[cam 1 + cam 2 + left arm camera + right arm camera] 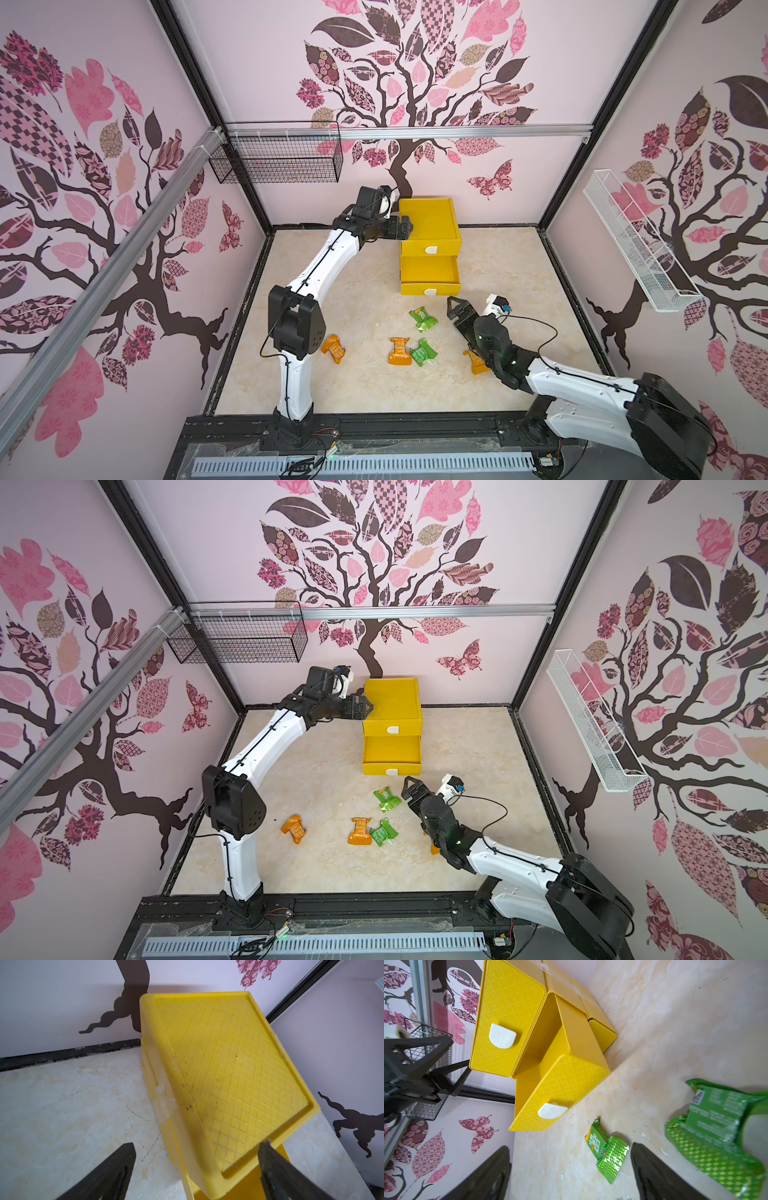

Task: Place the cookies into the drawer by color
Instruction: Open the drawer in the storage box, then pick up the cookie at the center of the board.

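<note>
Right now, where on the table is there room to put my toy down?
The table is bare to the right of the yellow drawer, and along the front, before the black rail. The middle is crowded: green cookies, orange cookies, right claw.

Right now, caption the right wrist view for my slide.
Open jaws above the table, two green cookies just ahead, yellow drawer cabinet beyond with a lower drawer pulled out.
</note>
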Tool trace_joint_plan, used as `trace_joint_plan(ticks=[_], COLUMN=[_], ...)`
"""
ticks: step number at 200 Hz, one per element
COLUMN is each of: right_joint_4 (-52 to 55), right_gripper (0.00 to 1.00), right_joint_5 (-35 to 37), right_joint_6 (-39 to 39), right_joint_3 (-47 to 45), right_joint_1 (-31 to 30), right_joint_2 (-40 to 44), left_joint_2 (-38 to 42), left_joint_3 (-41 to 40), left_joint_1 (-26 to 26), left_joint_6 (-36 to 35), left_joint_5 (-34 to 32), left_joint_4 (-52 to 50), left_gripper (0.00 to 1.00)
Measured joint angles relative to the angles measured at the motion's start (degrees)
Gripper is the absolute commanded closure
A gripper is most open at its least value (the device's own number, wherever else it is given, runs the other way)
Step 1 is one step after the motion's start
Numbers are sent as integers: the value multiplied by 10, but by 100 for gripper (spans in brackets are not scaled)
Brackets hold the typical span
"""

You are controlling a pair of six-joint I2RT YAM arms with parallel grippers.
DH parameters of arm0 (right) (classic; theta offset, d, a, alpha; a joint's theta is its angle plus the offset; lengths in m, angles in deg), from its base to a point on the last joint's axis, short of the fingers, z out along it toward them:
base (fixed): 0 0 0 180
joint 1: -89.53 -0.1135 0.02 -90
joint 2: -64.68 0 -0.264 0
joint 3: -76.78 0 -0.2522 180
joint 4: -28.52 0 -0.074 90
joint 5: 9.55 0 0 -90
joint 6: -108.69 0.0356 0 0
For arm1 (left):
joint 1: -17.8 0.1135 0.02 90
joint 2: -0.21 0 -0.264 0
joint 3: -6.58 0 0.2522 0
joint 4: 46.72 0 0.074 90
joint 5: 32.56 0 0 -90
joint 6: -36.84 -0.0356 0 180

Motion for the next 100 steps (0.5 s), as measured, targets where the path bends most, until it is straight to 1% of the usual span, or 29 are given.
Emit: trace_joint_plan(ticks=[56,79,100], right_joint_4=[132,177,217], right_gripper=[1,1,1], right_joint_5=[24,31,36], right_joint_6=[-68,-97,-119], right_joint_3=[0,0,0], right_joint_1=[0,0,0], right_joint_2=[95,117,137], left_joint_2=[125,168,219], left_joint_3=[-110,-153,-210], left_joint_1=[3,14,31], left_joint_6=[-35,-45,-52], left_joint_5=[-19,-24,-27], left_joint_4=[20,25,38], left_gripper=[3,3,3])
